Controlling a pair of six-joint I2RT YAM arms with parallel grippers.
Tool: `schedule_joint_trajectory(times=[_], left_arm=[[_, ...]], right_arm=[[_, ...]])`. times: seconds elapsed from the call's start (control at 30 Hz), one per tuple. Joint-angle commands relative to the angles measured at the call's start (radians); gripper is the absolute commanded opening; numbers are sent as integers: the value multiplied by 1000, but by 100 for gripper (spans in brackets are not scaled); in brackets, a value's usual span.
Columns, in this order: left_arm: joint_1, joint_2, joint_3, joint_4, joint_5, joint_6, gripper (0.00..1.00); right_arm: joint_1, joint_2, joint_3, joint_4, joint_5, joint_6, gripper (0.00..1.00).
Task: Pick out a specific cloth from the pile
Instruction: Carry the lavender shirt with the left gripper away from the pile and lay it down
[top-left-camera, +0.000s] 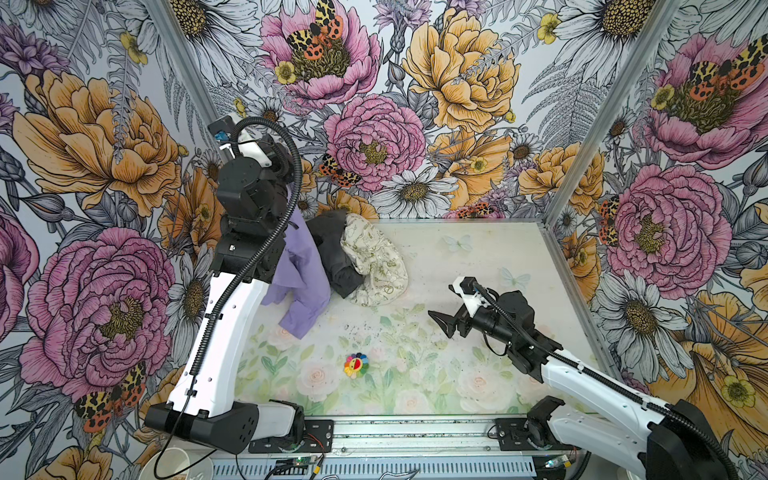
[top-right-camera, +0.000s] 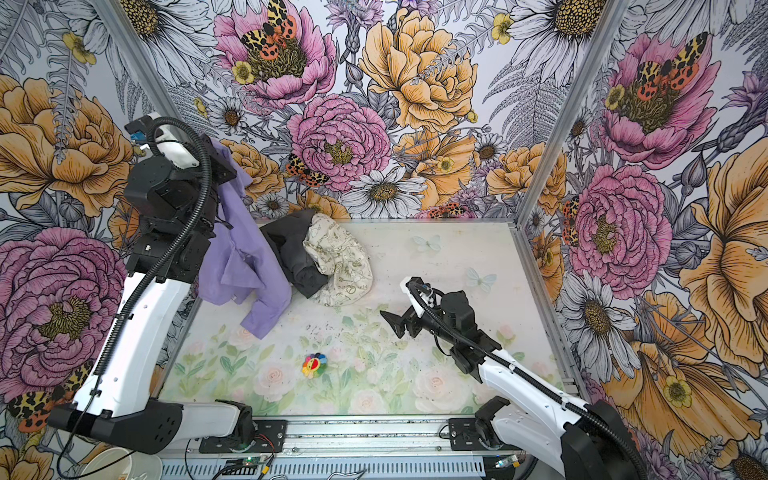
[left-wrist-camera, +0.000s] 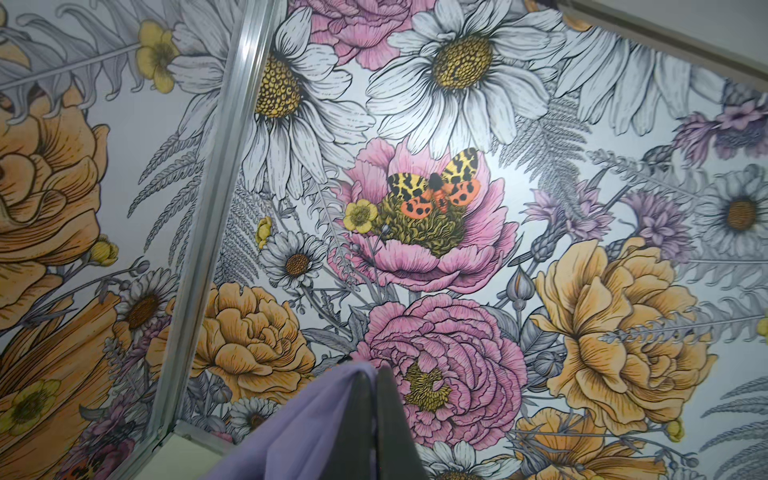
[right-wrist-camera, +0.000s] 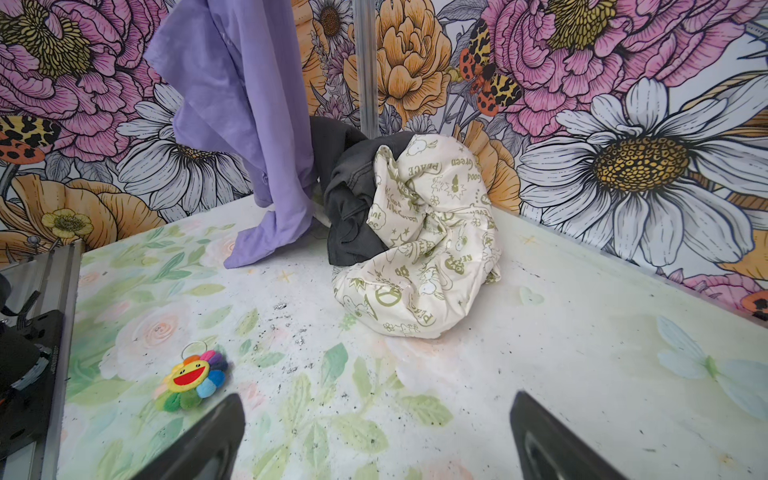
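The cloth (top-right-camera: 245, 257), plain lavender, hangs from the left gripper (left-wrist-camera: 372, 374) in a long drape; its lower end trails onto the table (top-right-camera: 436, 257) just beside the pile (top-right-camera: 328, 262), as the right wrist view shows (right-wrist-camera: 257, 137). In both top views the drape falls beside the left arm's dark wrist section (top-left-camera: 299, 266).

Left arm: white lower link rises steeply from its base at the front rail, black upper joints stacked above it, gripper raised high near the back left corner. In the left wrist view its jaws are pressed together with a fold of the cloth pinched between them, and the camera looks up at the floral wall.

Right arm: stretched low over the table from the front right, gripper (top-left-camera: 442, 322) pointing toward the pile and well apart from it. In the right wrist view its two dark fingers (right-wrist-camera: 208, 440) stand wide apart with nothing between them.

The pile in the back corner: a dark grey cloth (right-wrist-camera: 353, 199) crumpled partly under a cream printed cloth (right-wrist-camera: 432, 249). The olive print on the cream cloth reads "PEACE"; other words are too creased to read fully.

A small rainbow flower keychain (right-wrist-camera: 193, 380) with a smiling face lies on the table, near the front and apart from the cloths.
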Motion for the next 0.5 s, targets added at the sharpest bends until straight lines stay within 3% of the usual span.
schedule_joint_trajectory(times=[0.0, 0.2, 0.47], left_arm=[[-74, 37, 88, 9, -13, 91, 0], [-208, 146, 174, -47, 52, 111, 0], [-334, 254, 148, -54, 127, 72, 0]], right_arm=[[7, -9, -7, 22, 35, 0, 99], [7, -42, -25, 30, 106, -3, 99], [7, -126, -76, 60, 256, -6, 99]])
